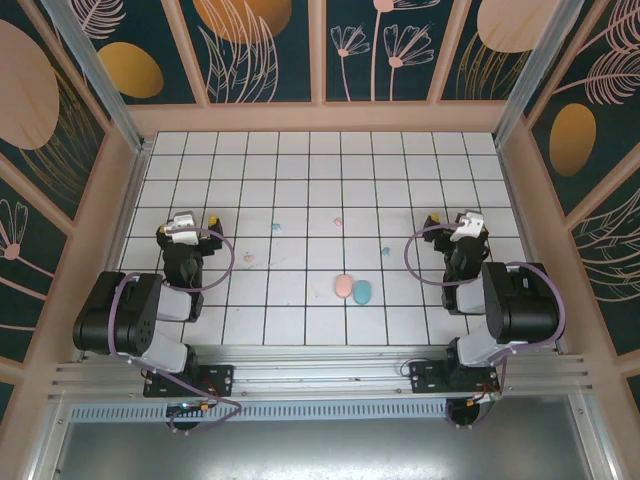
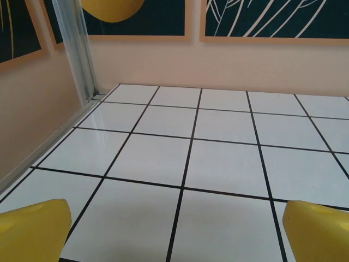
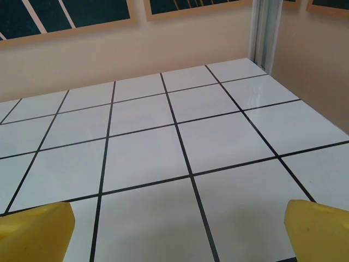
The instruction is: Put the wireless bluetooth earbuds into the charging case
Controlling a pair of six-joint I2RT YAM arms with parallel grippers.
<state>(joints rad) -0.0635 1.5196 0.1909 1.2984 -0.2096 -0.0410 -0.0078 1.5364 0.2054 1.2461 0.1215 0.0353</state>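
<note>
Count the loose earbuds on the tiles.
4: left pink earbud nearest the left arm; left blue earbud just beyond it; centre pink earbud mid-table; right blue earbud right of centre. None looks hidden.

White tiled table (image 1: 300, 180), floral wall panels (image 1: 260, 50)

Under me, tiled tabletop (image 1: 320, 190): white, smooth, glossy, w/ a sheen near the walls; thin black grout lines. My left fingers (image 2: 34, 229) & right fingers (image 3: 35, 229): yellow plastic, matt. Corner post (image 2: 80, 49) & front rail (image 1: 320, 378): brushed metal, prob. aluminium. Wall panels (image 2: 218, 60): matt, peach. Pink case (image 1: 343, 287), teal case (image 1: 362, 292): smooth plastic. My arm housings (image 1: 120, 318): black, semi-matt.
</note>
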